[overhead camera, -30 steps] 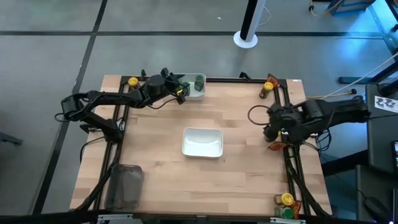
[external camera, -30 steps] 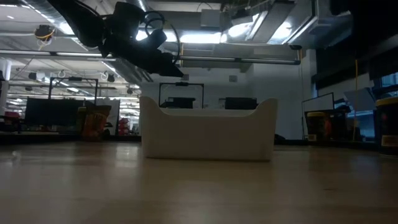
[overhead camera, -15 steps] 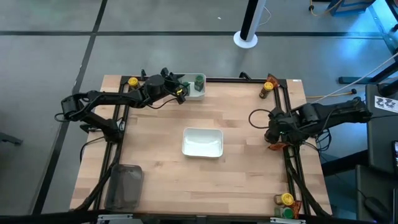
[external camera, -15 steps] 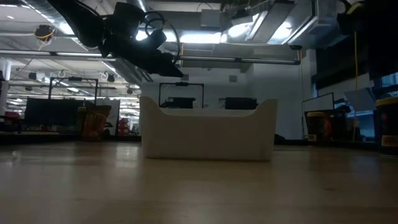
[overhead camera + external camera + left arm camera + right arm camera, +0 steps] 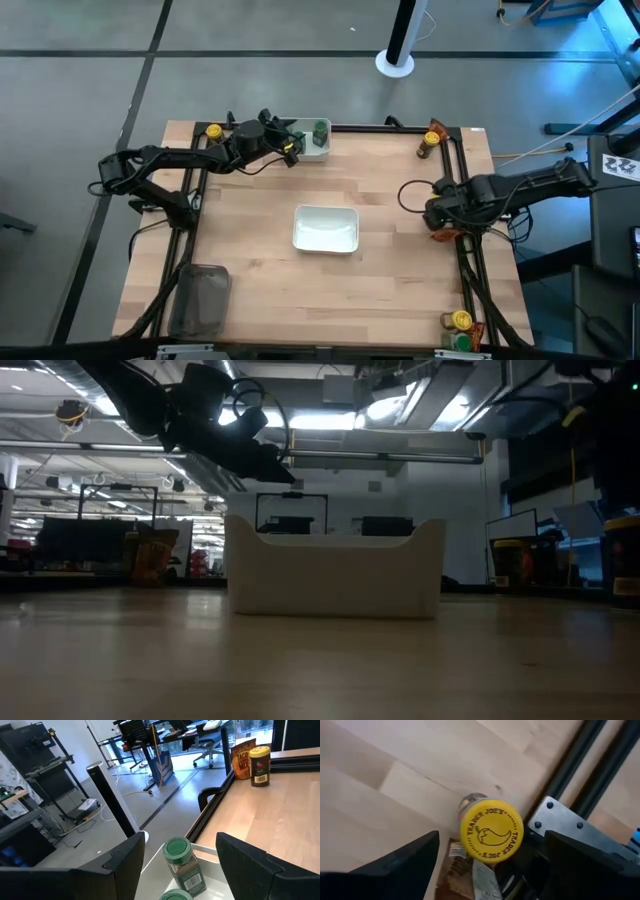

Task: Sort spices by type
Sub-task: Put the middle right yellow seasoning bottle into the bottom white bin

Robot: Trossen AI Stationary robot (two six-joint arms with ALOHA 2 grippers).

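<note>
While the left gripper (image 5: 292, 150) hung over the far-left bowl (image 5: 322, 152), its fingers (image 5: 250, 862) stood apart with nothing between them. Below it in that bowl sat a green jar (image 5: 181, 865), upright but leaning a little, long axis roughly vertical, cap up, barcode label facing the wrist camera. A second green cap (image 5: 175, 895) showed just beside it, mostly cut off. In the high view a green jar (image 5: 320, 130) stood at the bowl's right end.

Right gripper (image 5: 436, 214) was at the table's right edge, near the frame rail (image 5: 466, 270), fingers (image 5: 405, 862) spread wide and holding nothing. Directly under it stood a yellow jar (image 5: 491, 829), upright, long axis vertical, cap facing straight up at the wrist camera. Touching its base lay a brown packet (image 5: 467, 877), flat on the wood, partly under the jar's outline.

Other spices: a yellow jar (image 5: 213, 131) at the far-left corner; a yellow jar (image 5: 259, 766) with an orange packet (image 5: 242, 758) standing behind it at the far-right corner, both upright; a yellow jar (image 5: 461, 320) at the near-right corner with something green just beside it, too small to tell.

Center bowl (image 5: 326, 229) sat mid-table, long axis left-right. Grey tray (image 5: 200, 300) lay near-left, long axis running near-far.
</note>
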